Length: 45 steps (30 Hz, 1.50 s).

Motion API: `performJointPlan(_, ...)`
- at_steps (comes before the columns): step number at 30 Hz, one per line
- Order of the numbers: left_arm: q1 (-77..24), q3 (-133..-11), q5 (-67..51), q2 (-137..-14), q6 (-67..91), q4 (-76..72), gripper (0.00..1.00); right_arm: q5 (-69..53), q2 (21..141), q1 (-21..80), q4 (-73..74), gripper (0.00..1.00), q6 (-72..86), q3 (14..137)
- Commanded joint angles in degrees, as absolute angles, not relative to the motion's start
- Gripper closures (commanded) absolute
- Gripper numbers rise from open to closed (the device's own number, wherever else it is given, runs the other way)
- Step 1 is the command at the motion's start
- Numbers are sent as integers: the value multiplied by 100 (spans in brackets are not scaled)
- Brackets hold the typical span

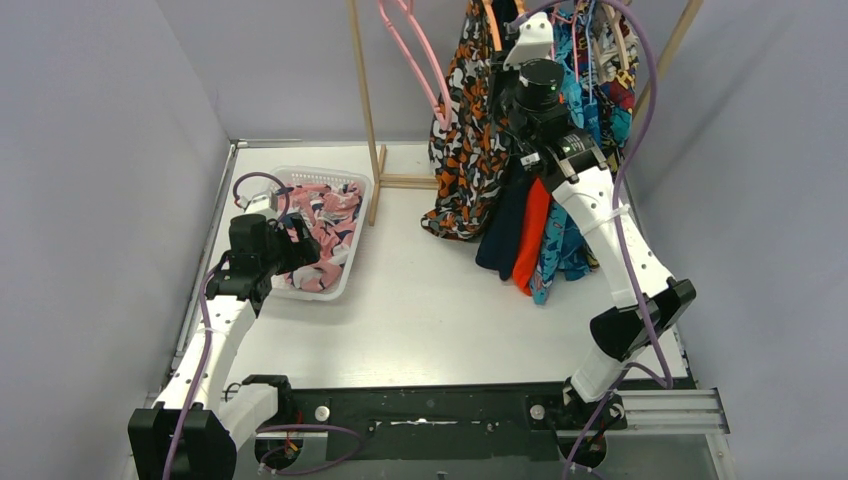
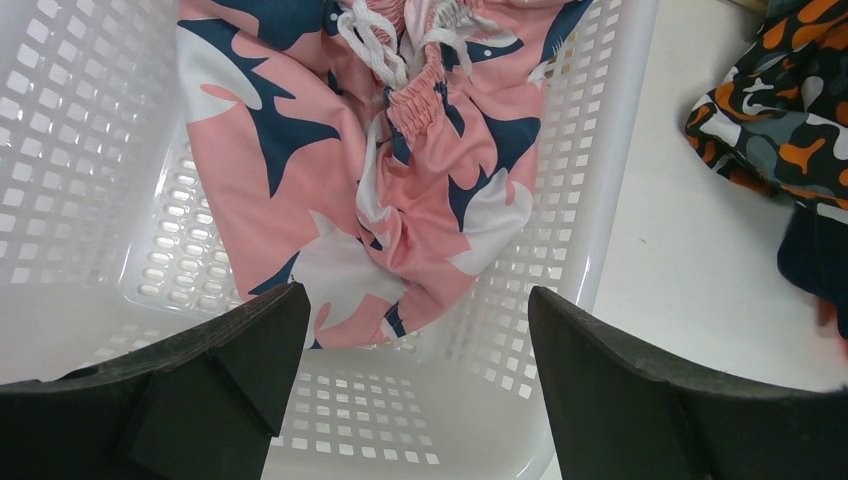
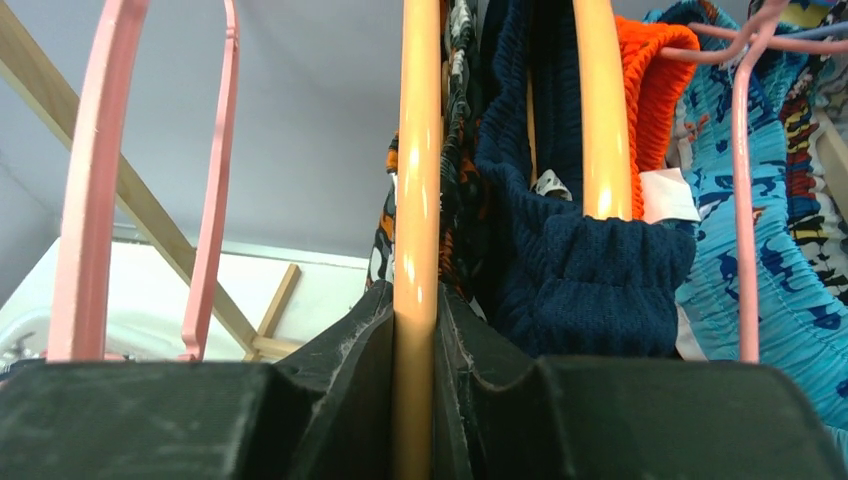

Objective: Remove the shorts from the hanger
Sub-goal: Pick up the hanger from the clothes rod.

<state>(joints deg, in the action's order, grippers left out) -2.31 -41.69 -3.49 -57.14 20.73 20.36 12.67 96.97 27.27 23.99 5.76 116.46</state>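
Note:
Several shorts hang on the rack: black with orange-white print, navy, orange-red and teal-blue patterned. My right gripper is raised among them. In the right wrist view it is shut on one rod of an orange hanger, with the navy shorts just to its right. A pink pair with navy-white print lies in the white basket. My left gripper hangs open over the basket's near end, holding nothing.
The wooden rack stands at the back of the table. An empty pink hanger hangs to the left of the gripped one, and another pink hanger carries the teal shorts. The basket sits at the table's left edge.

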Motion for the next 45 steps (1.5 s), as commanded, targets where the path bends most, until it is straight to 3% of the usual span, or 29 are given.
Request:
performJointPlan(1, -220, -4228, -419, -5677, 2021, 1741, 19, 1569, 9489, 2877, 771, 100, 94, 11584)
performJointPlan(11, -213, -4230, -413, -5667, 2021, 1738, 19, 1855, 9197, 3103, -136, 100, -81, 11040)
performJointPlan(23, -211, -4233, -405, -5643, 2021, 1746, 19, 1568, 8837, 3122, -162, 100, 365, 10913)
performJointPlan(33, -211, -4236, -407, -5640, 2021, 1754, 19, 1660, 8703, 3164, 462, 100, 712, 10992)
performJointPlan(45, -202, -4243, -391, -5663, 2021, 1746, 19, 868, 7732, 3190, 1403, 100, 1327, 9684)
